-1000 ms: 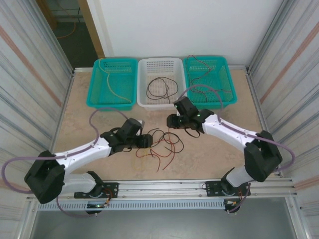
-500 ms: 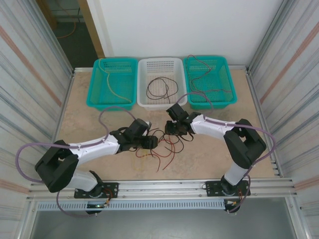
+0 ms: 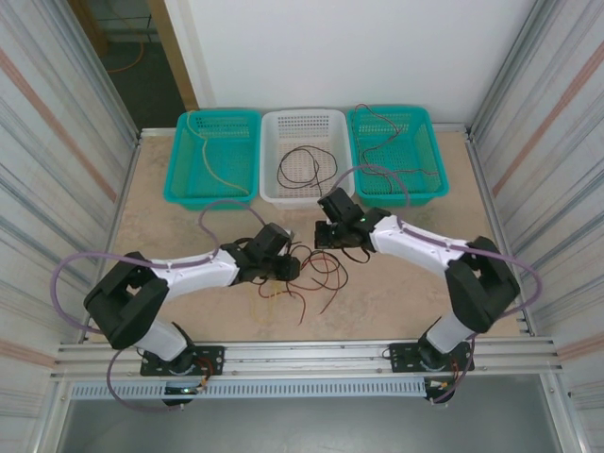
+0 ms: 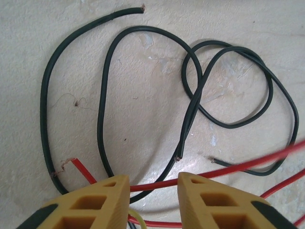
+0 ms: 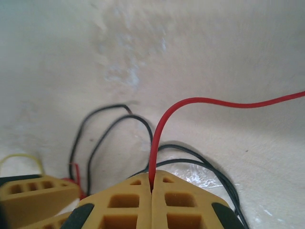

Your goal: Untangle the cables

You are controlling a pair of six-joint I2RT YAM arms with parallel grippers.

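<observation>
While the right gripper (image 5: 151,180) pinches a red cable (image 5: 159,129) that rises from between its closed fingers, the left gripper (image 4: 152,181) stands with fingers apart, a red wire (image 4: 153,184) crossing the gap and black cables (image 4: 101,109) looping just ahead of it on the table (image 4: 143,95)

The cables (image 4: 99,119) wear smooth, glossy plastic insulation. The table (image 4: 143,95) looks matt and mottled, like stone; the left pincer (image 4: 151,177) is matt ochre plastic.

Black cable (image 4: 98,119), red cable (image 5: 155,143); orange-yellow claw fingers (image 4: 214,205); teal baskets (image 3: 231,137)
</observation>
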